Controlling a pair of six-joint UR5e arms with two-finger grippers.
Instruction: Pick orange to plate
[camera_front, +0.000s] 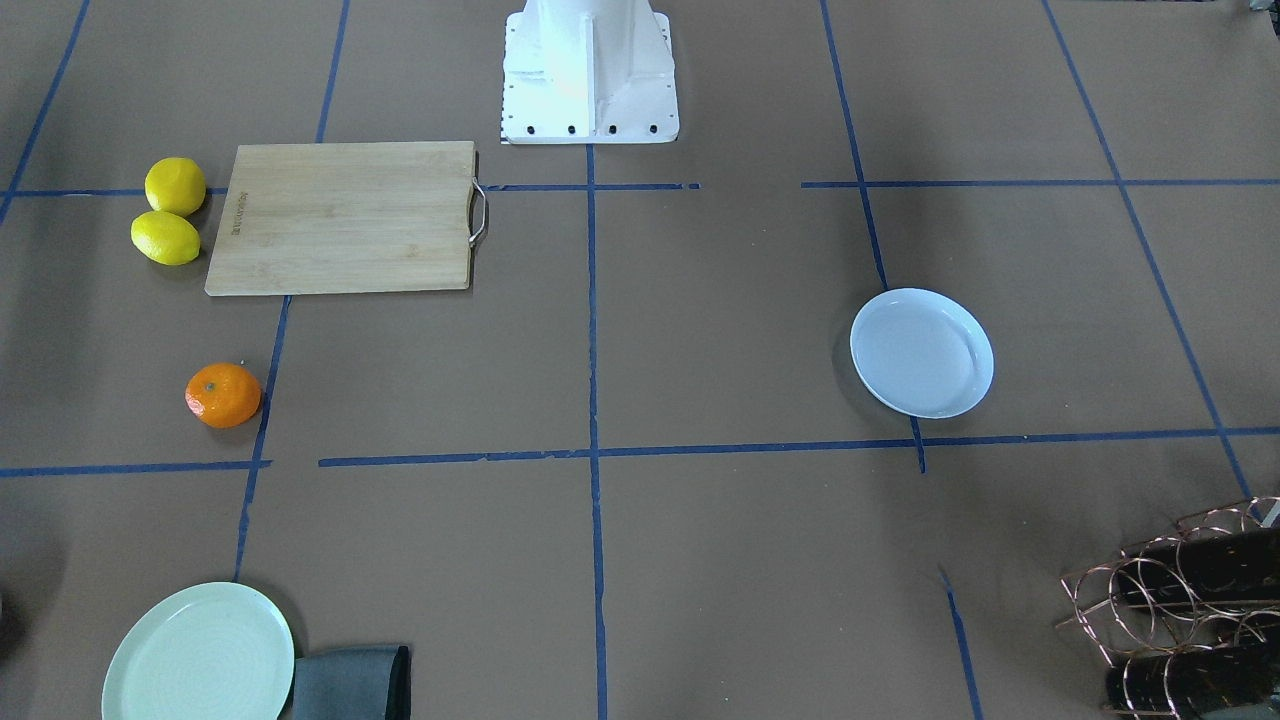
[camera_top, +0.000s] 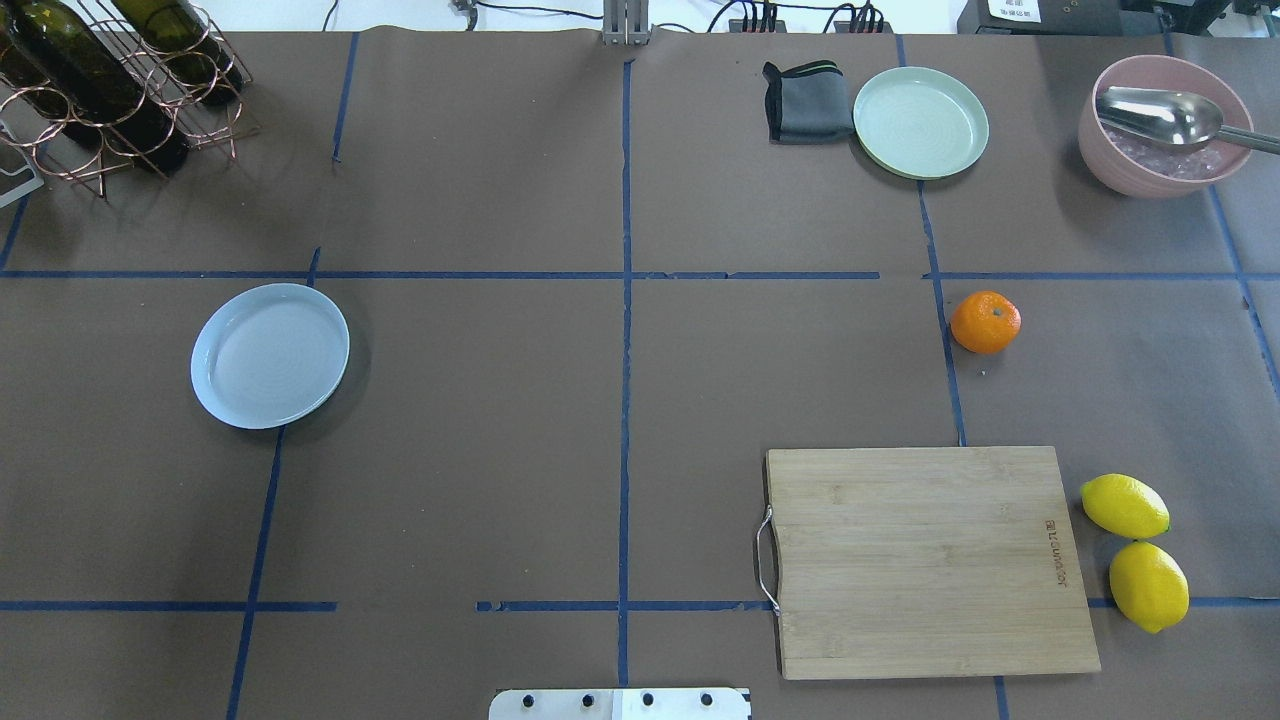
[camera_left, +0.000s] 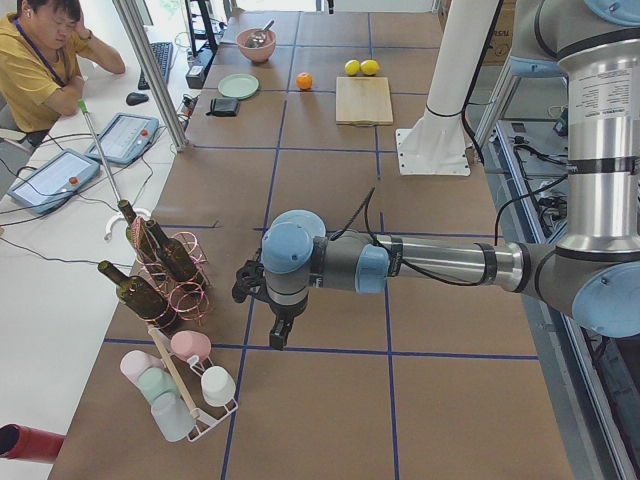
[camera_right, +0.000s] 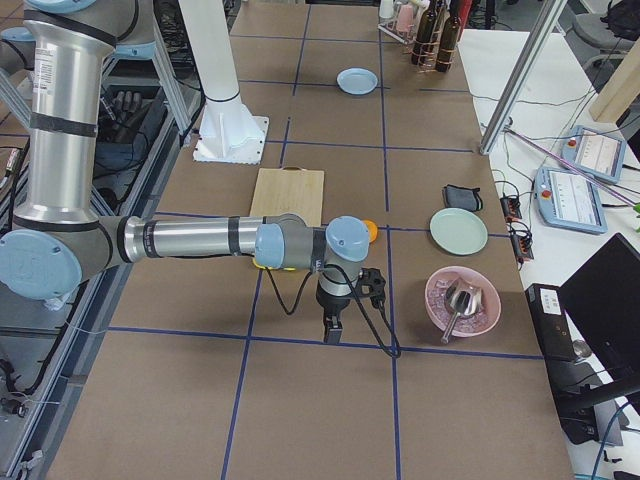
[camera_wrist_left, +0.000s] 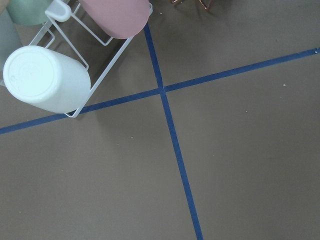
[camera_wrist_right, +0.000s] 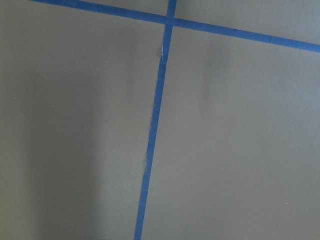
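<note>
Orange (camera_top: 985, 322) sits alone on the brown paper in the robot's right half, just beside a blue tape line (camera_top: 944, 350), with the cutting board (camera_top: 925, 560) between it and the robot's base. Two lemons (camera_top: 1125, 505) lie by the board's outer edge. The plate (camera_top: 270, 355) is empty and well apart, in the left half.

The pick looks not yet begun. The right gripper (camera_right: 333, 330) and left gripper (camera_left: 278, 335) each hang over bare paper toward opposite ends of the table. They show only in the side views, so I cannot tell how either pair of jaws stands.

I judge the right arm the better placed. It would need to come over the fruit, straddle it with jaws wider than the fruit, and close gently on its round sides. The long carry across to the plate could call for a reach or a hand-over.

A small mark is burnt into the board near one short edge. It may be a maker's name, but it is too small to read.
</note>
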